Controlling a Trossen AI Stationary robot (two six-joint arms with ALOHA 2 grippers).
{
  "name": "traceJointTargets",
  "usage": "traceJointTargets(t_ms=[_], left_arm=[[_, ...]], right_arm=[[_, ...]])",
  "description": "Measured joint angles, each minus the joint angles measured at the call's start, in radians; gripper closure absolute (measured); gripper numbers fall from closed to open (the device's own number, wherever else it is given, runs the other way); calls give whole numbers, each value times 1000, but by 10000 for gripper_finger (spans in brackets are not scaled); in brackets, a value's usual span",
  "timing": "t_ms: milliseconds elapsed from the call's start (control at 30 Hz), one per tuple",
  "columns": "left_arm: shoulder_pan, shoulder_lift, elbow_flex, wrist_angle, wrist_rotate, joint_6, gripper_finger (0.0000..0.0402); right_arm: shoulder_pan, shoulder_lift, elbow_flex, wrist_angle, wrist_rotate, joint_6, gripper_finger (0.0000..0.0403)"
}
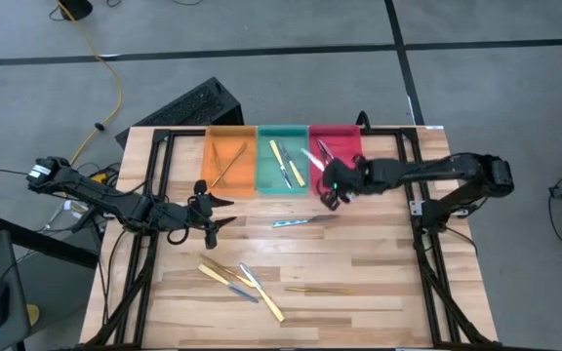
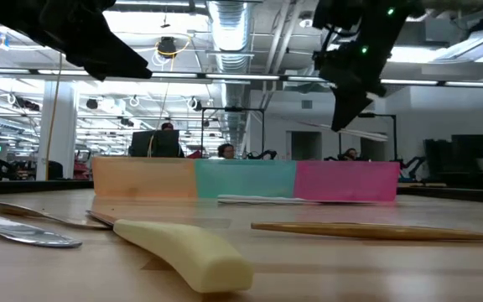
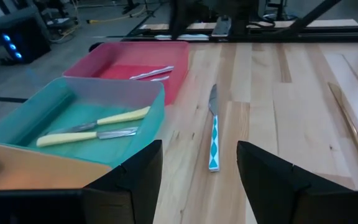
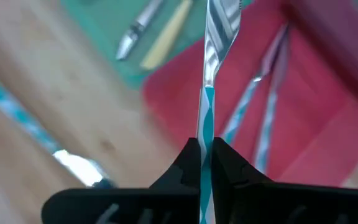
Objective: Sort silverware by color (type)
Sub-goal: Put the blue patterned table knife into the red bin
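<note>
From where I stand, the near edge of the desk (image 1: 379,263) still carries a loose cluster of silverware (image 1: 242,280): pale yellow handles and thin bronze-gold ones, with another bronze-gold piece (image 1: 318,290) lying just to the side. Further in, a silver knife with a blue-patterned handle (image 1: 301,221) lies alone on the wood.

The left gripper (image 1: 213,210) waits over the desk with its fingers apart and nothing between them.

The right gripper (image 4: 204,163) is clamped on a blue-handled utensil (image 4: 211,56), holding it by the patterned handle with the shiny end sticking out over the red tray (image 1: 344,136). I'd say the drop is the step in hand, and it wants the piece brought well inside the tray's wall and lowered before release, roughly in line with the two silver pieces (image 3: 151,73) already lying there, so it doesn't bounce out or catch the rim.

At the far edge, the green tray (image 1: 266,175) holds yellow-handled pieces (image 1: 286,161) and the orange tray (image 1: 213,161) bronze-gold ones (image 1: 230,164).
</note>
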Motion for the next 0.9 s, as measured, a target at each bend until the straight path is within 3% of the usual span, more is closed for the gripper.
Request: traceJointTargets(t_ms=[400,633,900], left_arm=[[0,0,0,-3,-26,-38,211],[0,0,0,-4,-26,-63,211],[0,0,0,-4,-26,-87,211]], right_arm=[[-295,5,0,36,-83,-237,384],[-352,6,-77,137,-155,-284,381],[-406,6,-134,206,-162,-287,370]])
